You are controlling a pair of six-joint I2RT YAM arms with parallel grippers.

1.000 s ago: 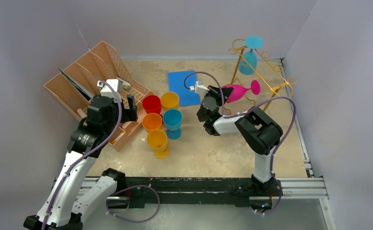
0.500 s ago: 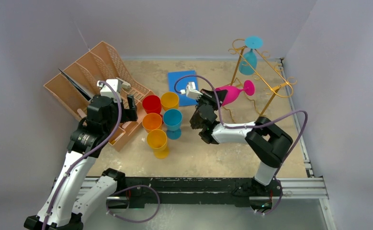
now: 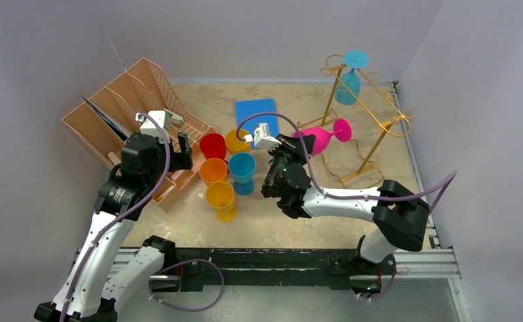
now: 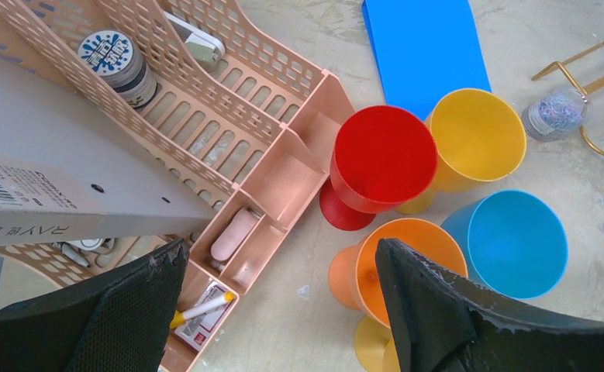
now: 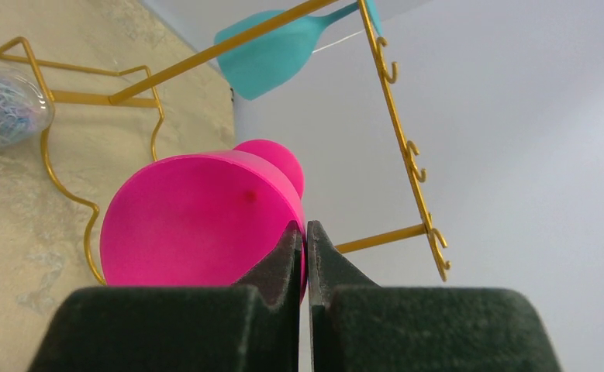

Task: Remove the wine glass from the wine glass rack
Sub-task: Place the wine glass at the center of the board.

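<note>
A pink wine glass (image 3: 319, 139) lies on its side in the air, just left of the gold wire wine glass rack (image 3: 379, 115), its foot pointing at the rack. My right gripper (image 3: 297, 145) is shut on the glass's rim; in the right wrist view the jaws (image 5: 306, 229) pinch the wall of the pink wine glass (image 5: 198, 217). A teal wine glass (image 3: 348, 86) hangs upside down from the rack's top rails (image 5: 399, 132). My left gripper (image 3: 184, 145) hovers open just left of the coloured cups, its fingers (image 4: 438, 302) wide apart with nothing between them.
Several plastic goblets stand in a cluster: red (image 3: 213, 145), yellow (image 3: 238, 141), orange (image 3: 213, 170), blue (image 3: 242, 168). A peach slotted organizer tray (image 3: 131, 100) fills the back left. A flat blue pad (image 3: 255, 109) lies mid-table. A jar of paper clips (image 4: 558, 112) sits by the rack's base.
My right gripper has drawn the pink wine glass leftward and toward the near edge, away from the rack's rails. The left arm has stayed still.
</note>
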